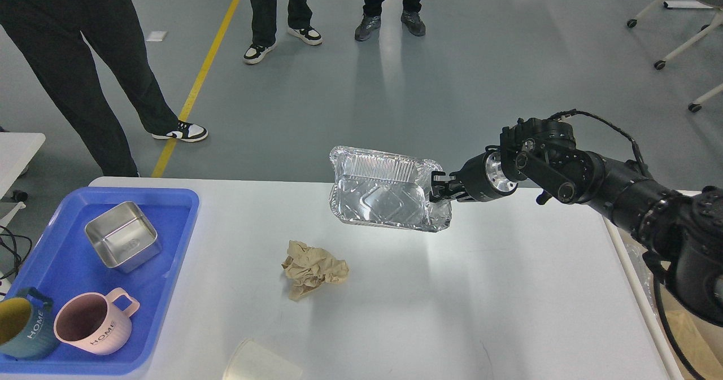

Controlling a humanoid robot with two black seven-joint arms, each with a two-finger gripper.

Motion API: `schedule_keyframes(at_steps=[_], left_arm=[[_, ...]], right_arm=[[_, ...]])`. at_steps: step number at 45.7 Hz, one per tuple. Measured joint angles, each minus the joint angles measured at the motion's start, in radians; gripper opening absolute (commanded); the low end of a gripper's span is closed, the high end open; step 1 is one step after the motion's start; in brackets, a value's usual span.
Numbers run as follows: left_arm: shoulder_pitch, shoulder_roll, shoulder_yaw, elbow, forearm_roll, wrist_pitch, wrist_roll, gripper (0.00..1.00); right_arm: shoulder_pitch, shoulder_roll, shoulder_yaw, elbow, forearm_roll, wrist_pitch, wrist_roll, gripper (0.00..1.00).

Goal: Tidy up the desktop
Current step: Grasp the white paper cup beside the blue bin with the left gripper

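Note:
The desktop [508, 289] is a wide white-grey tabletop. My right gripper [438, 190] comes in from the right and is shut on the right rim of a shiny foil container [384, 196], holding it tilted above the desktop's far edge. A crumpled ball of brown paper [312, 268] lies on the desktop in the middle. A pale paper cup [257, 363] lies on its side at the near edge. My left gripper is out of view.
A blue plastic tray [175, 239] at the left holds a square metal tin [122, 243], a pink mug [93, 326] and a dark green mug [20, 329]. Several people stand on the floor beyond the desktop. A small white table [20, 148] shows at far left.

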Motion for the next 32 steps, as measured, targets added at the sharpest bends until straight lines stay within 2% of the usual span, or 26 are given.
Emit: schedule_keyframes(at_steps=[15, 20, 25, 32], left_arm=[[-0.001, 0.003, 0.003, -0.012, 0.004, 0.001, 0.006, 0.91], [-0.001, -0.013, 0.031, -0.084, 0.028, 0.001, 0.013, 0.91], [-0.060, -0.048, 0.177, -0.222, 0.076, 0.001, 0.021, 0.91], [-0.317, -0.182, 0.524, -0.326, 0.225, 0.001, 0.064, 0.91]], right_arm=[[0.010, 0.004, 0.000, 0.000, 0.000, 0.000, 0.000, 0.00], [0.013, 0.004, 0.000, 0.000, 0.000, 0.001, 0.000, 0.00], [0.014, 0.008, 0.001, 0.000, 0.001, 0.001, 0.000, 0.00], [0.014, 0.010, 0.001, 0.000, 0.002, 0.001, 0.000, 0.00]])
